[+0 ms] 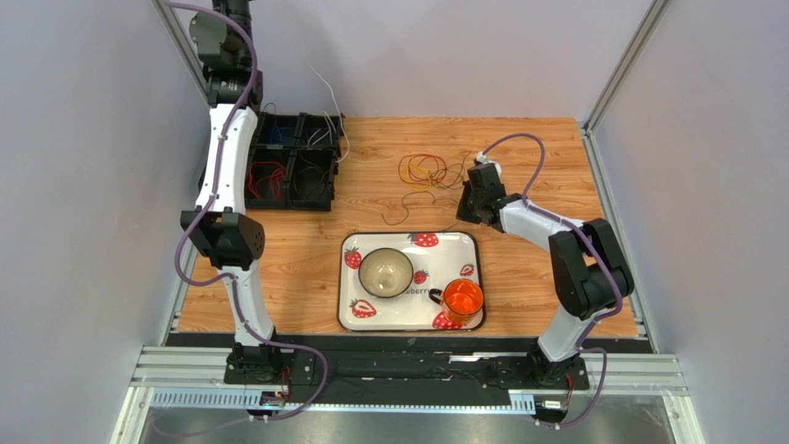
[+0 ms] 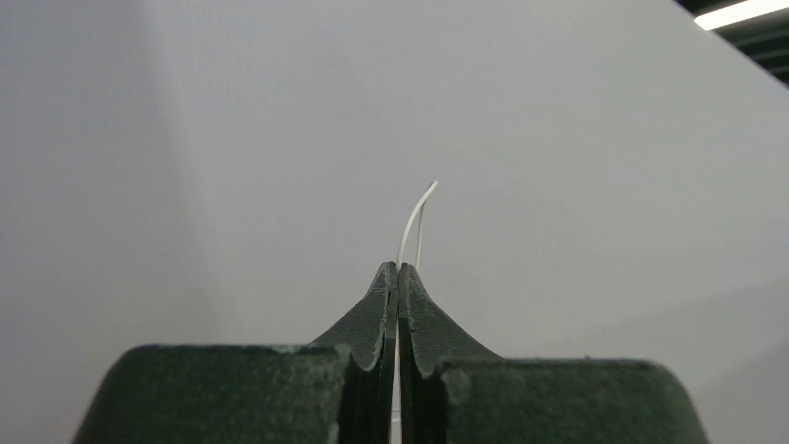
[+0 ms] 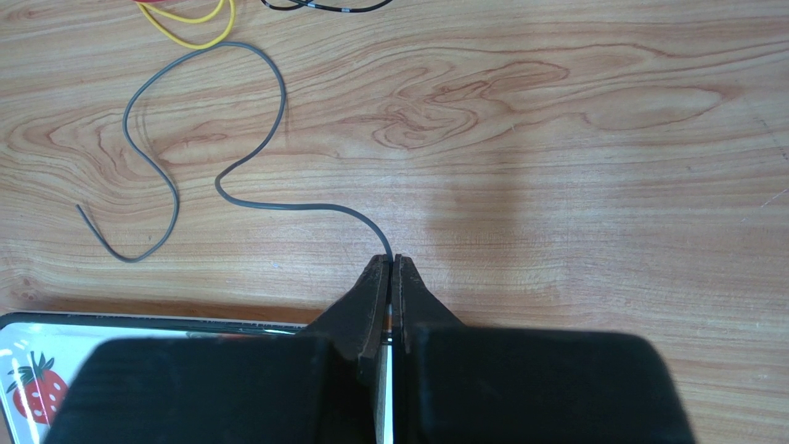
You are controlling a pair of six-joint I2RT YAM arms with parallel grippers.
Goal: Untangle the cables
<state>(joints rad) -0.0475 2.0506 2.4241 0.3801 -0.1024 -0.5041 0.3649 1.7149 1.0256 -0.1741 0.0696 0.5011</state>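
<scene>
A: Item one, right claw (image 3: 393, 264)?
B: Shut on one end of the grey wire (image 3: 306, 205), low over the table. The wire snakes off to its left, its free end near the tray (image 1: 380, 239).
A: Item two, left claw (image 2: 398, 268)?
B: Pinched shut on a white wire (image 2: 412, 217), high up (well clear of the table).
A: Remainder?
B: Coloured tangle (image 1: 423, 171) beyond the grey wire. Bare wood to the right looks like the pulling room.

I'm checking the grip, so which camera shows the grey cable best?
The right wrist view: the grey cable snakes across the wood from the shut right tool to its free end. The top view shows only a faint thread by that tool. The left wrist view misses it entirely.
</scene>
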